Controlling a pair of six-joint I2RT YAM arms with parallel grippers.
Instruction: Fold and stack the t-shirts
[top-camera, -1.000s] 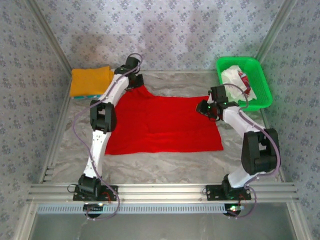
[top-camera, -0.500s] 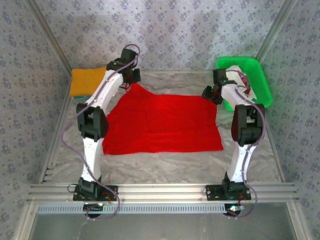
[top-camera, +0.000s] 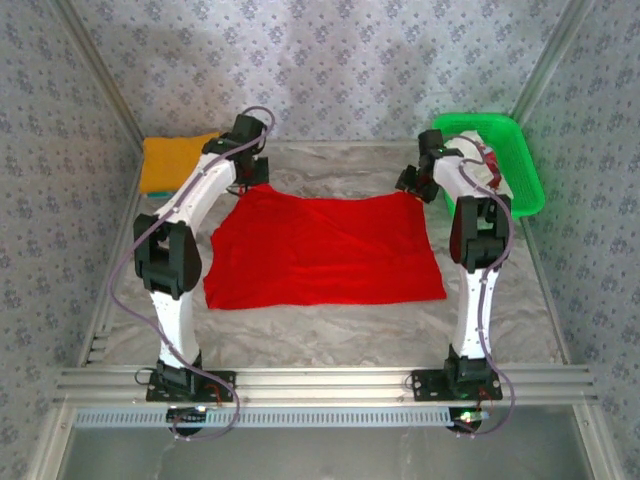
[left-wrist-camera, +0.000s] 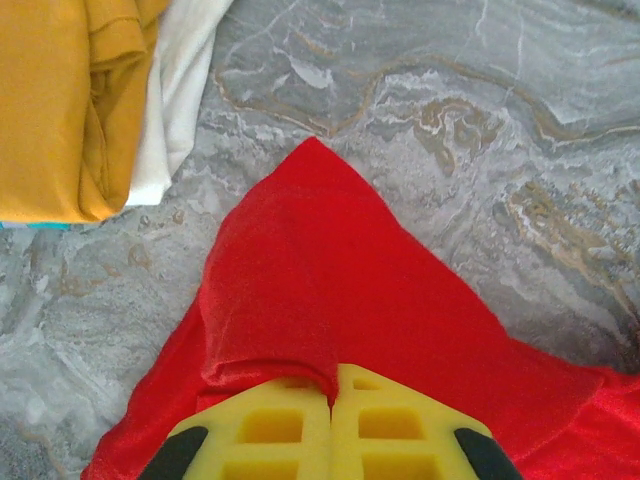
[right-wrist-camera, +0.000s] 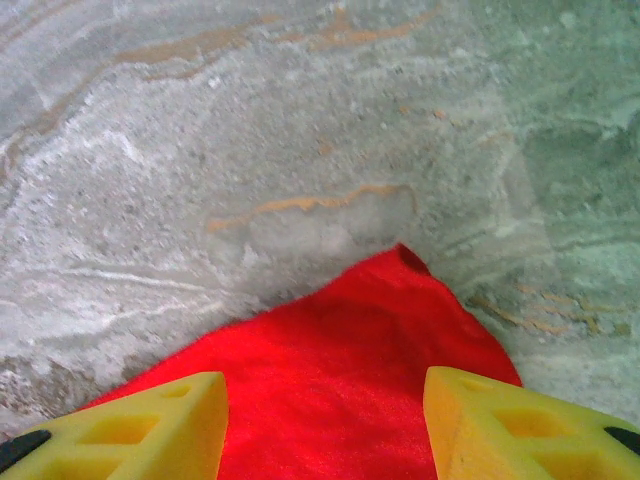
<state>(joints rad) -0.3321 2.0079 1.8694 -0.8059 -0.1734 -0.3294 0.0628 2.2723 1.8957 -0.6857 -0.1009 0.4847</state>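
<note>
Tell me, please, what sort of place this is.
Probably a robot test cell rather than a home: an aluminium frame runs along the near edge, patterned fabric walls enclose a marble-look table, and a red tee lies spread out near a green basket.

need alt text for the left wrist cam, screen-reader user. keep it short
The yellow left fingers, shut together at the bottom edge, pinch a raised fold of a red shirt whose corner points away across a grey marbled table. At top left lies a folded orange-yellow shirt with white cloth along its right side, apart from the red shirt.
</note>
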